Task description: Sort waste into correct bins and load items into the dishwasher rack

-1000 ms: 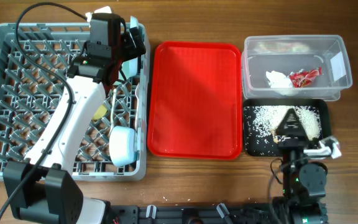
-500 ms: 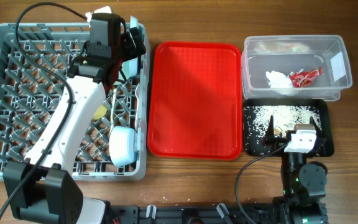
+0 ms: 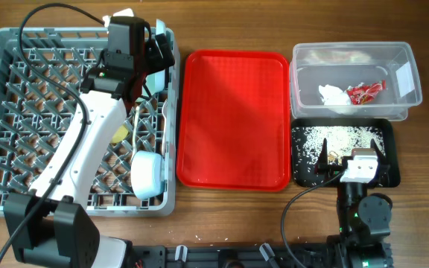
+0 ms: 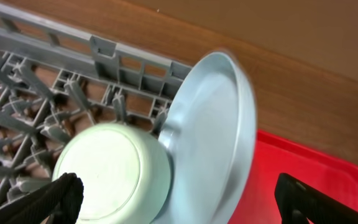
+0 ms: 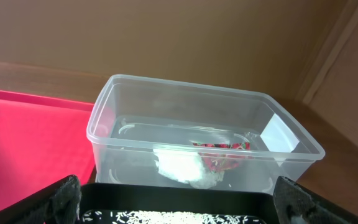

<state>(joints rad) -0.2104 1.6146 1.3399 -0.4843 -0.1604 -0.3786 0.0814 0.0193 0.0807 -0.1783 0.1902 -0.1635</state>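
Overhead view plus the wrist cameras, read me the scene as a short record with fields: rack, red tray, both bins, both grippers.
dishwasher rack: holds plate on edge, bowl beside it, yellow cup
red tray: nothing on it
clear tub: napkin, red wrapper
black tray: loose rice
left gripper: open, above plate and bowl
right gripper: open, over black tray, holding nothing

From here I count one grey rack (image 3: 6, 112), one red tray (image 3: 233, 112), one clear tub (image 3: 348, 50), one black tray (image 3: 392, 152), one plate (image 4: 219, 118) and two bowls (image 4: 110, 168).
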